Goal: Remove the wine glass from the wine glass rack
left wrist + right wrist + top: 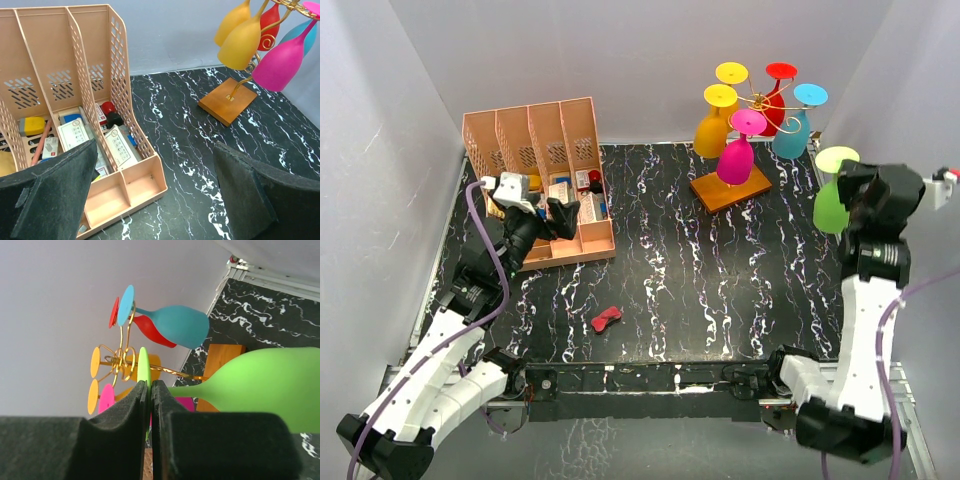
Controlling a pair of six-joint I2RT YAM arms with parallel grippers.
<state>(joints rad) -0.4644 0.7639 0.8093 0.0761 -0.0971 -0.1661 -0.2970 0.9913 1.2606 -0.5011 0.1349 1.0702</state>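
The right tool [150,390] was pinching the green wine glass [260,385] by its thin flat foot. Both fingers were pressed almost together on it. The bowl of the glass hung just beside the tool, up in the air above the worktop [720,300]. The wine glass rack [757,100] stood beyond the tool and off to its left, well apart from the green glass. Five other glasses [735,160] hung on it.

So the glass looked to be off the rack, and the step in hand seemed to be carrying it away. The next move probably called for a firm pinch and a slow trip down to a bare bit of worktop below the tool, keeping away from the rack.

The left tool [157,185] was spread wide and held nothing. The pink file organiser [75,100] sat just in front of it.
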